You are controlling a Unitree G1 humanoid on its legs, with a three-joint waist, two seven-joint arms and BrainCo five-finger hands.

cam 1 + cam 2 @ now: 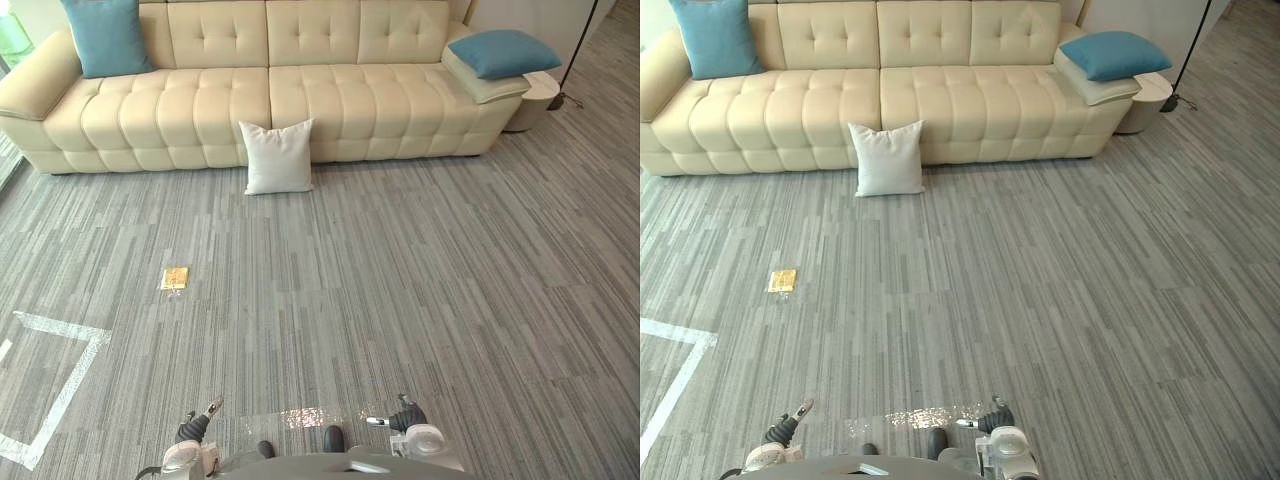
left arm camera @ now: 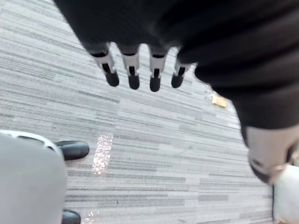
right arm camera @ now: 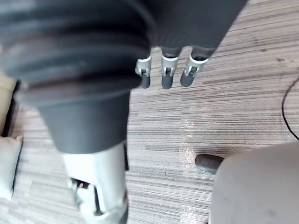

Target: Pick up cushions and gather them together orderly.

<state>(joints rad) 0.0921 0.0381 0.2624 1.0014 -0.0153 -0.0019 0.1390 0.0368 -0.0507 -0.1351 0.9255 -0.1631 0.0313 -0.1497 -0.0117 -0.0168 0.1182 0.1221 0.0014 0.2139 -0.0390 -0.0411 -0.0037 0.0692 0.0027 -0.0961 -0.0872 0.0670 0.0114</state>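
Cushions sit scattered — the white cushion propped on the carpet against the sofa. Left hand and right hand hang released, empty — a shallow pinch could let it slip.

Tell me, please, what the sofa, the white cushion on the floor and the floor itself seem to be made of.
Sofa: probably cream leather or imitation leather; smooth, faintly shiny, buttoned panels.
White cushion: apparently matte woven cloth over soft filling.
Floor: likely low-pile carpet tiles, grey and streaked, with square seams visible.
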